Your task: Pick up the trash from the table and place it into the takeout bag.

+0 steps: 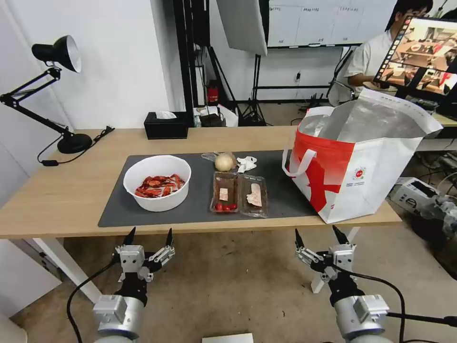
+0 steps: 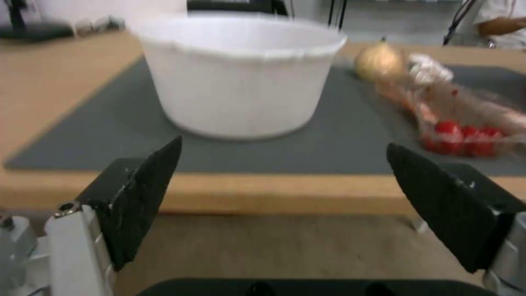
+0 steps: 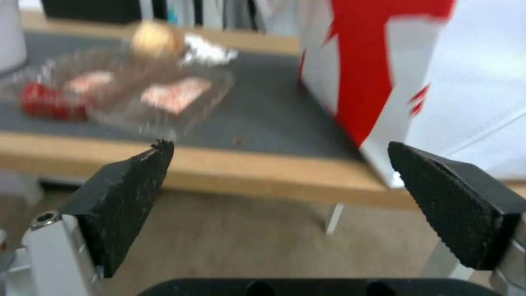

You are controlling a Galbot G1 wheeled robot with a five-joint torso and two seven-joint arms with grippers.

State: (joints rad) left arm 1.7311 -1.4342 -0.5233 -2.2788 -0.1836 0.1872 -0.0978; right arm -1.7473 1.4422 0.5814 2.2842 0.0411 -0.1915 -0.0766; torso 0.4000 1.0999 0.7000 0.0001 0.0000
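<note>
Counter (image 1: pixel 57 200): light wood, white legs, carrying a dark grey mat (image 1: pixel 114 209). All task items lie on the mat, none gripped.

White bowl (image 1: pixel 157 183) of red shells sits at the mat's left. Clear hinged tray (image 1: pixel 239 194) lies open near the mat's centre, with red scraps at the near end of its left half. Beyond the tray, the beige wrapped ball (image 1: pixel 225 162) and the crumpled white tissue (image 1: pixel 246 163) lie just beside each other, the tissue to the right.

Takeout bag (image 1: pixel 371 181) stands upright on the right end of the counter, mouth open, foil lining exposed, a white strap hanging down its left face. Its near corner is at the counter's near edge.

Left end effector (image 1: pixel 148 236) is below and in front of the counter's near edge, in line with the bowl, fingers spread apart, empty. Right end effector (image 1: pixel 319 236) is likewise below the near edge, between tray and bag, fingers spread apart, empty.

Surroundings: black tissue box (image 1: pixel 165 125) at the far edge; black desk lamp (image 1: pixel 57 52) at the far left, its cord trailing across the counter. The tray lies between the bowl and the bag; the bag's wall rises well above every item.
</note>
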